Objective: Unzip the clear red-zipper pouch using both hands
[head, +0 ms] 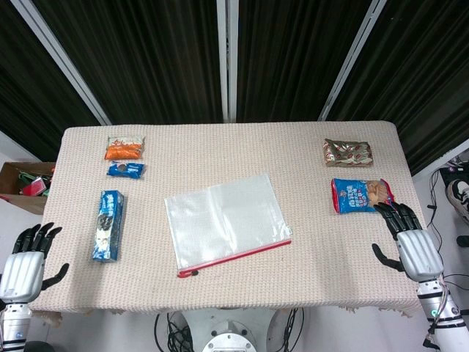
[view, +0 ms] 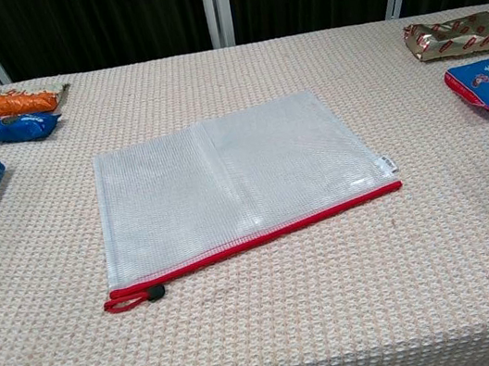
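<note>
Trouble, if it comes, comes from the flat clear mesh pouch with the red zipper (view: 239,179) sliding on the beige woven tablecloth (view: 342,317): pull the small black slider (view: 156,293) at its seven o'clock corner without pinning the far end and the whole thing drags. Both the left hand (head: 26,257) and right hand (head: 410,238) sit wide, fingers spread, holding nothing, well apart from the pouch at table centre. It looks empty, zipper fully closed.
</note>
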Available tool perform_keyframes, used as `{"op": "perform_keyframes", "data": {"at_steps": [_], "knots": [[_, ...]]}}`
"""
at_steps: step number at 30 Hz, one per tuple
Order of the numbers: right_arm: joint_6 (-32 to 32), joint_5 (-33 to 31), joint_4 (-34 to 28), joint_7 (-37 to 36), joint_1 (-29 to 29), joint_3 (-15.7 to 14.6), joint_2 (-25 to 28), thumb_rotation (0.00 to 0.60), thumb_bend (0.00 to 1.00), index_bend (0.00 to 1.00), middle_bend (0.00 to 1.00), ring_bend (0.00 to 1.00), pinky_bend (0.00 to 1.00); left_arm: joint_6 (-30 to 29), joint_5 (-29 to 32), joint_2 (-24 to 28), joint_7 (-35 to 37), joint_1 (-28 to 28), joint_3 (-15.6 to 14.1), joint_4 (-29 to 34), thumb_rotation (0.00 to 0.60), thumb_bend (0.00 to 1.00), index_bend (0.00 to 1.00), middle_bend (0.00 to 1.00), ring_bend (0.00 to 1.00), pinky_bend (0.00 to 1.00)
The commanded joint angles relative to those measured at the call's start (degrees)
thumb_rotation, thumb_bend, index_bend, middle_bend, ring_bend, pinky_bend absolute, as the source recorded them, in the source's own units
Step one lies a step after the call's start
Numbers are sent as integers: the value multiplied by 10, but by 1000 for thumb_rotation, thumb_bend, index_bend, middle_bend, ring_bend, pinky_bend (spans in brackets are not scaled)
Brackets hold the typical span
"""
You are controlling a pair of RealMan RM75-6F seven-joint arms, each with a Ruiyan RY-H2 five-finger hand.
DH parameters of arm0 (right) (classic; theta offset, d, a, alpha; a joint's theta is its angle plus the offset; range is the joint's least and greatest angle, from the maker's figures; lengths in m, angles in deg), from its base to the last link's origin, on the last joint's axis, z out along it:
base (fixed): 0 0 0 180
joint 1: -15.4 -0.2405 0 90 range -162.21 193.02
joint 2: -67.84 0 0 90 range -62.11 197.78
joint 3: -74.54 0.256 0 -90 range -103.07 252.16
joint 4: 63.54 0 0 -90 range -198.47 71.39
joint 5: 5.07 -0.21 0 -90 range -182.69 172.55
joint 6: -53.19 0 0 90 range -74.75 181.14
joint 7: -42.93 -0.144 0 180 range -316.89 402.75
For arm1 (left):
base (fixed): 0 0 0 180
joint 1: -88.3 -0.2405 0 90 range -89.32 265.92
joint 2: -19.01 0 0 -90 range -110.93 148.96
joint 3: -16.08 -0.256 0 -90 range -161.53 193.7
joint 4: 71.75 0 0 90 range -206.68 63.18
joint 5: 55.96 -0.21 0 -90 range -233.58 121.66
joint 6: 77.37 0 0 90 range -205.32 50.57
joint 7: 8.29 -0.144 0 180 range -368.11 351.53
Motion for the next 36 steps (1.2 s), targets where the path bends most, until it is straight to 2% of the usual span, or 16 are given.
{"op": "perform_keyframes", "data": {"at_steps": [1, 10, 19, 23, 29, 36], "knots": [[4, 3, -3, 3, -5, 0, -1, 600, 292, 80, 84, 0, 0, 1, 1, 0, 1, 0, 0, 0, 600, 236, 155, 97, 62, 107], [37, 47, -14, 4, -39, -13, -7, 600, 291, 79, 84, 0, 0, -14, -13, 0, 5, -6, -4, 0, 600, 235, 155, 97, 62, 107], [167, 116, -31, -18, -146, -34, -49, 600, 291, 80, 91, 0, 0, -32, -29, 1, 11, -13, -9, 2, 600, 234, 156, 97, 62, 107], [236, 119, -25, -31, -209, -22, -99, 600, 287, 79, 91, 0, 0, -33, -34, -1, 14, -13, -9, 2, 600, 233, 155, 97, 62, 107], [329, 82, 15, -30, -287, 7, -189, 600, 209, 79, 90, 0, 0, -32, -39, -5, 18, -12, -10, -1, 600, 234, 155, 97, 62, 107], [389, 28, 86, -4, -347, 38, -282, 600, 176, 79, 90, 0, 0, -24, -38, -8, 24, -9, -10, -11, 600, 233, 156, 97, 63, 107]]}}
